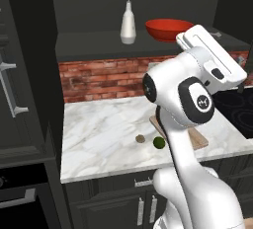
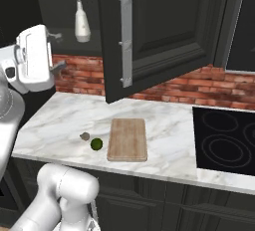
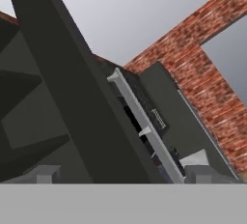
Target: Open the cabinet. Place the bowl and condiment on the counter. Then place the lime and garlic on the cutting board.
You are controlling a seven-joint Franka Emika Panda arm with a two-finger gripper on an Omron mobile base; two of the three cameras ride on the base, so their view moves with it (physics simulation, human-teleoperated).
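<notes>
Our gripper (image 1: pixel 232 72) hangs raised beside the open cabinet (image 2: pixel 164 31), fingers spread and holding nothing. The bowl (image 1: pixel 169 29) and condiment (image 1: pixel 128 25) sit on its shelf; lime (image 2: pixel 96 144) and garlic (image 2: pixel 85 136) lie on the tabletop (image 2: pixel 169 130) beside the cutting board (image 2: pixel 128 139). Reaching in, we risk clipping the swung door or toppling the bottle.

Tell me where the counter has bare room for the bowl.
The counter is bare left of the garlic and lime, and between cutting board and stovetop. Crowded around garlic and lime beside the board.
</notes>
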